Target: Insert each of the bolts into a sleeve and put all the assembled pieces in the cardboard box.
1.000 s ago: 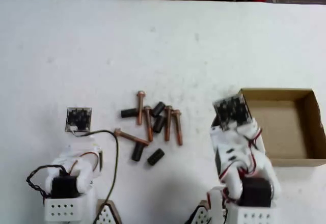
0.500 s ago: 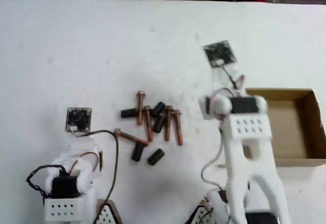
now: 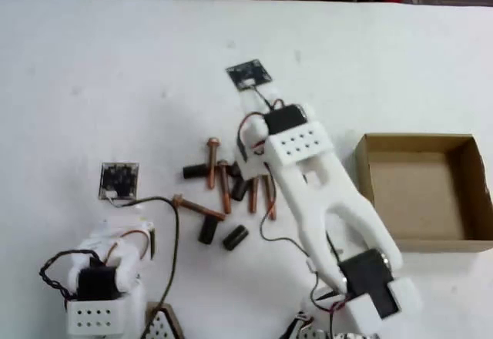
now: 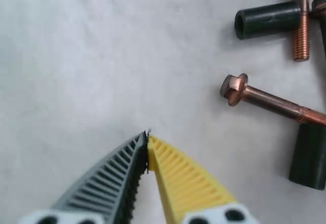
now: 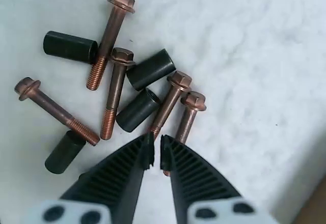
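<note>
Bolts (image 5: 114, 94) ×5 and black sleeves (image 5: 151, 69) lie loose in one heap mid-counter (image 3: 115, 62). None are mated. Several touch or cross, so singling one out looks fiddly. Box (image 3: 420, 192) sits beside the heap, apart from it, w/ no pieces in it. My read: task is at the very start.

R arm (image 3: 323, 192) is stretched out over the heap. R end effector (image 5: 157, 152) points down, tips just above the threaded ends of the two bolts on the box side. Its fingers are nearly together w/ only a sliver between, gripping nothing. Prob. lined up to pick one of that pair, which lie at the heap's edge w/ free space alongside. It would need to spread first.

L arm (image 3: 100, 277) is folded back near the counter's near edge. L end effector (image 4: 147, 137) has tips together, nothing held, over bare counter beside the hex head of the nearest bolt (image 4: 270, 102). Likely kept back so the heap is free for R arm, yet close enough to take a sleeve.
</note>
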You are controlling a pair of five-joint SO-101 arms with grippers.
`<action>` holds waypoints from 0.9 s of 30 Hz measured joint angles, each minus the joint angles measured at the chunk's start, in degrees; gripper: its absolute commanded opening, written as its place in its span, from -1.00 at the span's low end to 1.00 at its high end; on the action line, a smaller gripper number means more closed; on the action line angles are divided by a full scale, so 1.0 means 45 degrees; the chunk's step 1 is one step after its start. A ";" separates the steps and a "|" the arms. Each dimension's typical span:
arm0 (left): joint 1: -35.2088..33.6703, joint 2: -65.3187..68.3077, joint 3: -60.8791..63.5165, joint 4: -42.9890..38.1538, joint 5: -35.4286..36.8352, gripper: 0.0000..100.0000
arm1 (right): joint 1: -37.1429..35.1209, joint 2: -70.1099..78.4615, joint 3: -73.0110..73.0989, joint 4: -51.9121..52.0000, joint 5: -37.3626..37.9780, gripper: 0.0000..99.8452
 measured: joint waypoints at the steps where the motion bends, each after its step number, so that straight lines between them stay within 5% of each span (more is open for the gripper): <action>1: 0.0000 0.0000 0.0000 0.0000 0.0000 -0.95 | -0.0039 0.0215 -0.0098 0.0000 0.0000 -0.96; 13: 0.0000 0.0000 0.0000 0.0000 0.0000 -0.95 | -0.0039 0.3770 -0.1563 0.0000 -0.3477 -0.96; 27: 0.0000 0.0000 0.0000 0.0000 0.0000 -0.95 | -0.0508 0.5314 -0.3009 0.0000 -0.3790 -0.95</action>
